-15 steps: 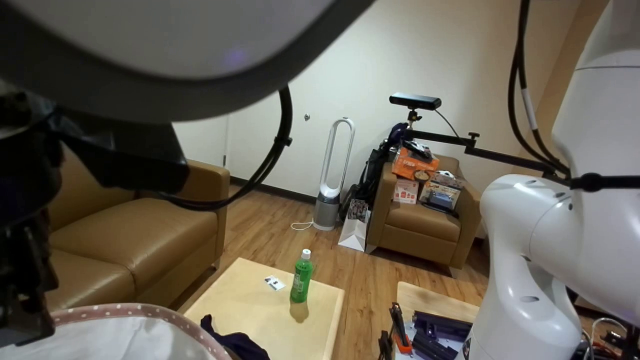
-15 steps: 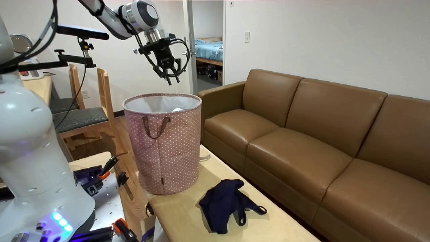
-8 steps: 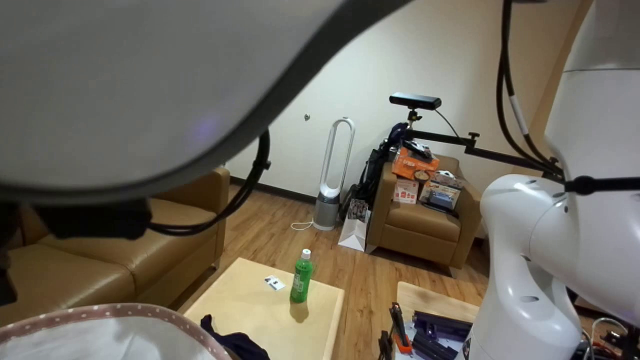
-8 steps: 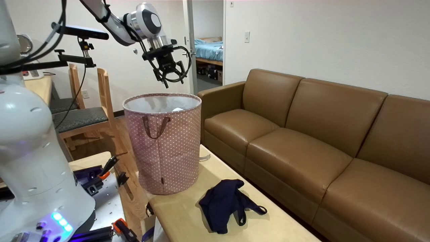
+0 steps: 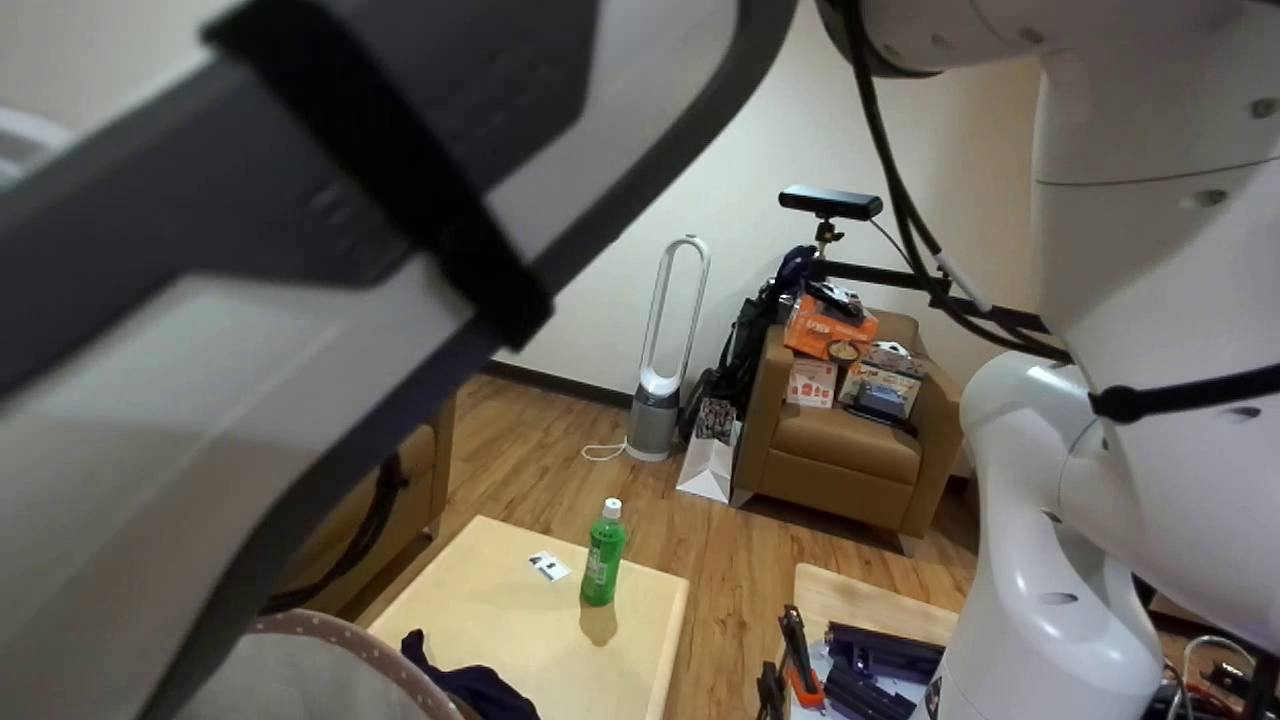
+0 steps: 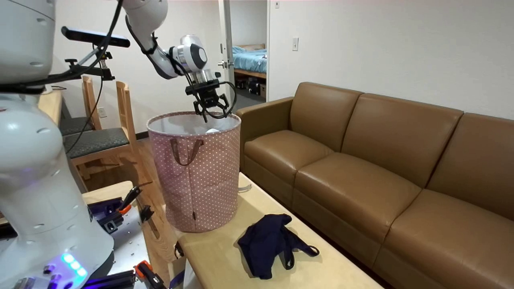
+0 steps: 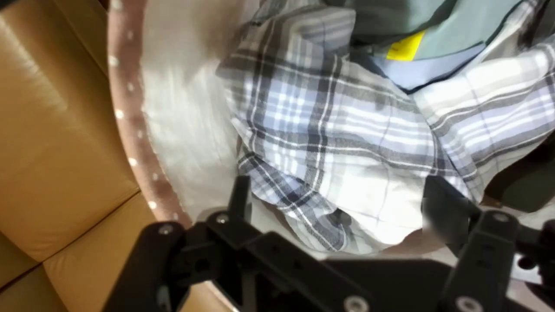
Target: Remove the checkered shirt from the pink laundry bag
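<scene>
Poised at mouth of bag, with gripper spread wide, empty. Take shirt, inside at gripper's 12 o'clock in wrist view; likely light, limp, so pinch deep into middle folds.

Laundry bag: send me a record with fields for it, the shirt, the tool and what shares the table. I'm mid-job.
container: laundry bag, pink with white dots, upright on the table
target: checkered shirt, rumpled inside the bag
grip: tool open over the bag's mouth, nothing held
also inside: grey cloth with a yellow patch
also on table: dark cloth, apart from the bag; small card; green bottle, upright
unclear: whether the tool touches the shirt
</scene>
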Tool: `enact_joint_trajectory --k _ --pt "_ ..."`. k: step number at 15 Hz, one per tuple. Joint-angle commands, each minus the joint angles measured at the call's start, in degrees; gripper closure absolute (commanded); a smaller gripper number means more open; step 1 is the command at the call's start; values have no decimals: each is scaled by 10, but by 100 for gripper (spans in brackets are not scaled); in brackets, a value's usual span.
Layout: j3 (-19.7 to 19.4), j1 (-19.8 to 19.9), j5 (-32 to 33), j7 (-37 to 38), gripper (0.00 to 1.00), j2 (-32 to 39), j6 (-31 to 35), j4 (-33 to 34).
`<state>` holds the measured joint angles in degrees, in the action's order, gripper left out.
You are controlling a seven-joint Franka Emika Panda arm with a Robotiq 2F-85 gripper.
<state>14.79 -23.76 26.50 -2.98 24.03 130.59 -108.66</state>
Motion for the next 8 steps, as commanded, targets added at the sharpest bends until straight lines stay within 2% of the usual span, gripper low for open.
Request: enact_joint_trajectory --k 1,4,8 --pt "-9 -7 5 -22 0 93 57 62" --pt "-11 -11 -13 -45 0 158 86 102" --pt "-1 -14 -38 -80 0 222 67 146"
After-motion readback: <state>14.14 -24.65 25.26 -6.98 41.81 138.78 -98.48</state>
